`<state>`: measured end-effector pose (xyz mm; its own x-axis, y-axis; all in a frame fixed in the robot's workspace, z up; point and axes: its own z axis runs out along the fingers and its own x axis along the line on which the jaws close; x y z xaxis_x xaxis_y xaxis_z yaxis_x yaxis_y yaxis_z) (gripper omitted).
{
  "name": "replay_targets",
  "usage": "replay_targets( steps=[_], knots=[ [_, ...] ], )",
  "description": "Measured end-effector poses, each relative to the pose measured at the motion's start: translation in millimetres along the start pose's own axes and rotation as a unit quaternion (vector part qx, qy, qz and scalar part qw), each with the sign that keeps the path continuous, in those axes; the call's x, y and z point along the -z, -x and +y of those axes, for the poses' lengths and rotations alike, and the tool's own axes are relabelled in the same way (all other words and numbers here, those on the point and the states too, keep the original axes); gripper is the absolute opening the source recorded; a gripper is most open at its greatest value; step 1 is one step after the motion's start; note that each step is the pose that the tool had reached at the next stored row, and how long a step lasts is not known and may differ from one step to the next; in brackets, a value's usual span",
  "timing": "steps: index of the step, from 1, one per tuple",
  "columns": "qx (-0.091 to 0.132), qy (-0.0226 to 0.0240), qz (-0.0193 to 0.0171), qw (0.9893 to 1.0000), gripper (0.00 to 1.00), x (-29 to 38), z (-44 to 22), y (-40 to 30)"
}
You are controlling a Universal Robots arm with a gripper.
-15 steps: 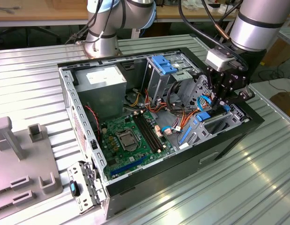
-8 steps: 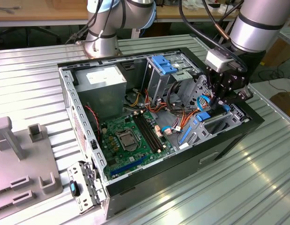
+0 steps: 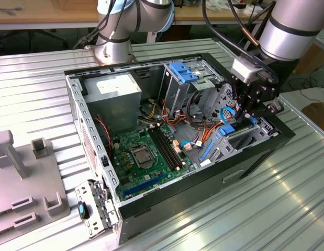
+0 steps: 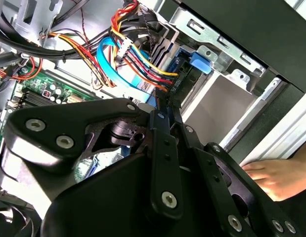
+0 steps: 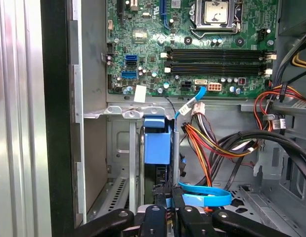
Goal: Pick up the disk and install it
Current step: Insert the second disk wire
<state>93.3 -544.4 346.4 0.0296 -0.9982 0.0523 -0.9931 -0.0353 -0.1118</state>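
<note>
I had the pincer [image 3: 244, 116] down in the open computer case [image 3: 151, 209], at the drive cage [image 3: 250, 137] by its corner. It was clamped narrow on the disk [image 5: 157, 143], standing on edge in the cage slot. A person's hand [image 4: 276, 177] rested just outside the case.

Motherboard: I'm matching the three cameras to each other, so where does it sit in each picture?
Exterior view: motherboard on the case floor, to the exterior view's left of the gripper.
First wrist view: motherboard beyond the metal drive cage.
Second wrist view: a green corner of the motherboard past the gripper's black linkage.
Shared landmark: the red, orange and yellow wire bundle.
</note>
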Motion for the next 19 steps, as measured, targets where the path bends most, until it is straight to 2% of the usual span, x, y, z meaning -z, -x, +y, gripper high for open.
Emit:
replay_targets(
  steps=[9,19],
  knots=[
    [0.0,0.0,-0.0018,1.0,0.16,-0.5,0.1,-1.0],
    [0.0,-0.0001,-0.0039,1.0,0.16,-3.8,0.5,-0.8]
  ],
)
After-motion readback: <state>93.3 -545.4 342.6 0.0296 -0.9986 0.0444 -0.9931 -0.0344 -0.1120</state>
